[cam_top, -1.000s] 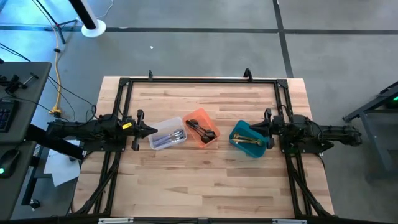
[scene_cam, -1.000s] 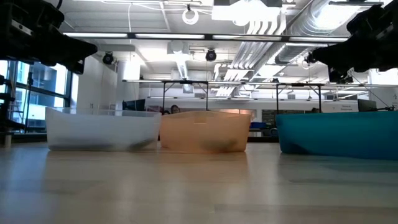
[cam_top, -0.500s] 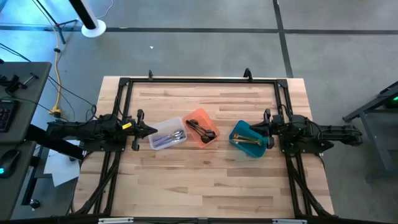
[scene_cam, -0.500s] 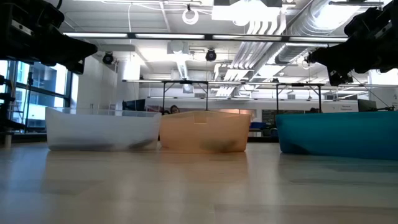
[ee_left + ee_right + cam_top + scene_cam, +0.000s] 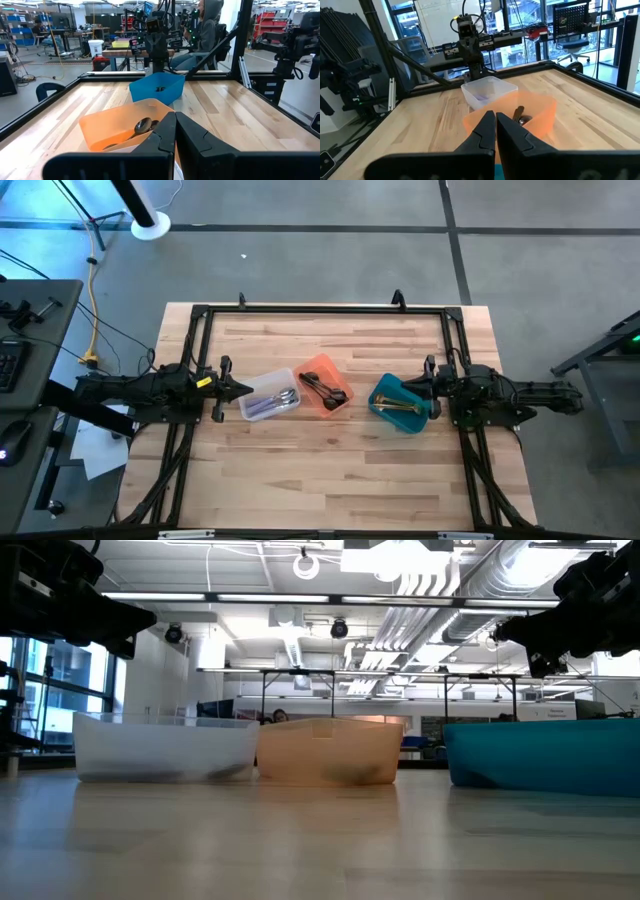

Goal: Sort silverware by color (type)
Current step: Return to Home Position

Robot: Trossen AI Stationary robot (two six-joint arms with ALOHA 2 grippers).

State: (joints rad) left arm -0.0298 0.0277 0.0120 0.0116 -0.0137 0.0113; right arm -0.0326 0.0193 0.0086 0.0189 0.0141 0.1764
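Observation:
Three bins stand in a row mid-table. The clear bin holds shiny silver silverware. The orange bin holds black silverware, and the teal bin holds gold silverware. My left gripper is shut, pointing level, just left of the clear bin and above the table. My right gripper is shut, level, over the teal bin's right rim. In the wrist views both pairs of fingers meet with nothing between them.
A black frame runs along the table's far edge and down both sides. Bare wood lies in front of and behind the bins. A person sits beyond the table in the left wrist view.

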